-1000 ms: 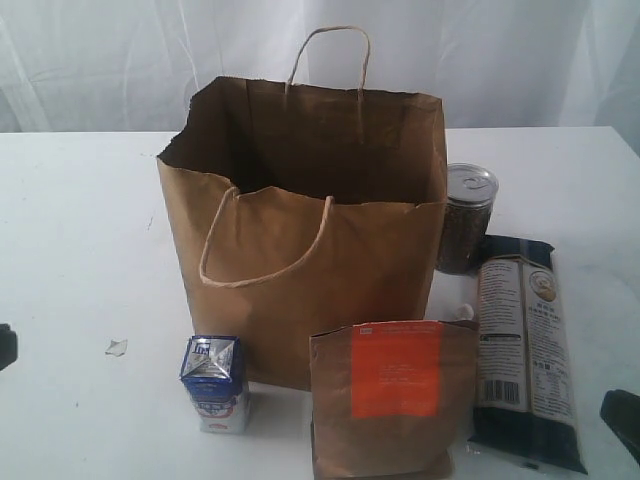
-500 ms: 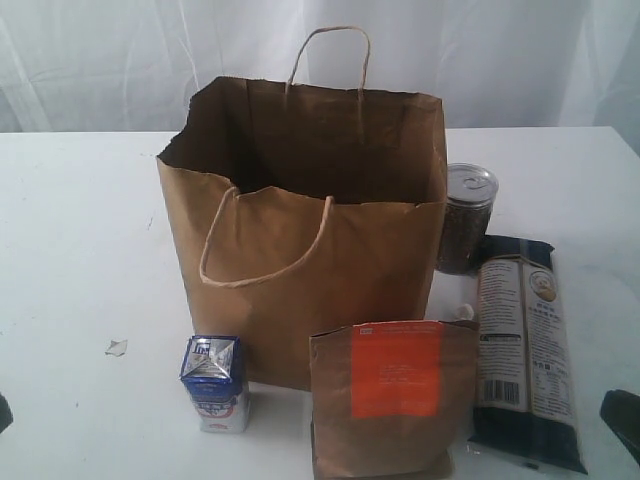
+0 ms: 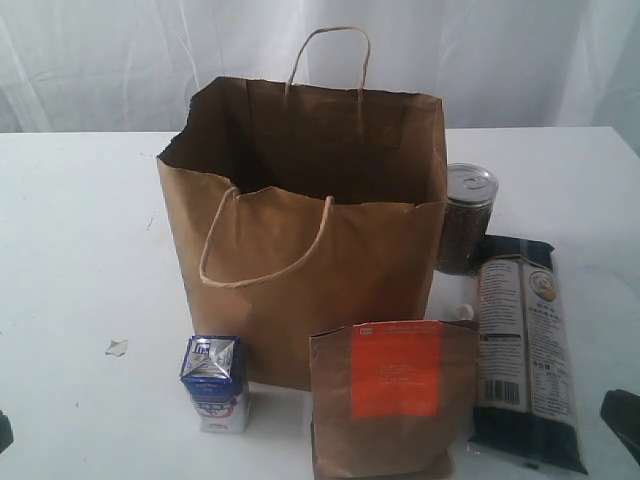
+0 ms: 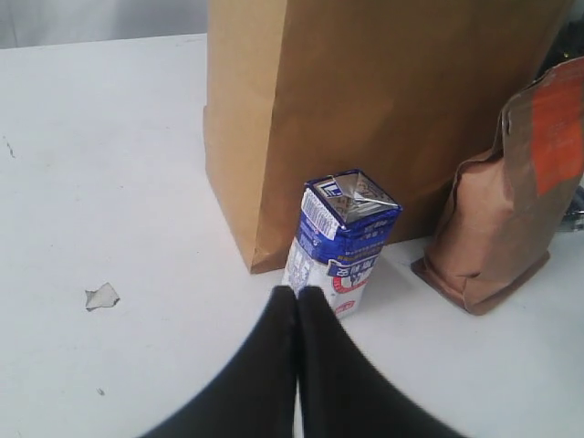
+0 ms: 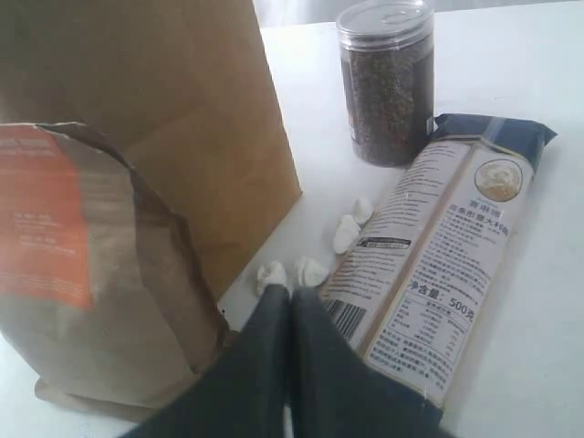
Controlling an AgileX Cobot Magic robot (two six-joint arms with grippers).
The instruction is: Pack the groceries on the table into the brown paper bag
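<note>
The brown paper bag (image 3: 300,230) stands open and upright mid-table (image 3: 70,250). In front of it stand a small blue-white carton (image 3: 215,385) and a brown pouch with an orange label (image 3: 393,395). To the bag's right are a dark tin (image 3: 467,218) with a silvery lid and a long dark-blue noodle packet (image 3: 525,345) lying flat. My left gripper (image 4: 297,290) is shut and empty, just short of the carton (image 4: 342,242). My right gripper (image 5: 290,290) is shut and empty, between the pouch (image 5: 82,274) and the noodle packet (image 5: 438,265).
A small torn paper scrap (image 3: 117,347) lies left of the carton. Several small white lumps (image 5: 351,224) sit on the table between the bag and the noodle packet. White curtains hang behind the table.
In the exterior view the left gripper's dark shape has slid down along the left edge towards the bottom corner. The right gripper and the groceries have not moved.
</note>
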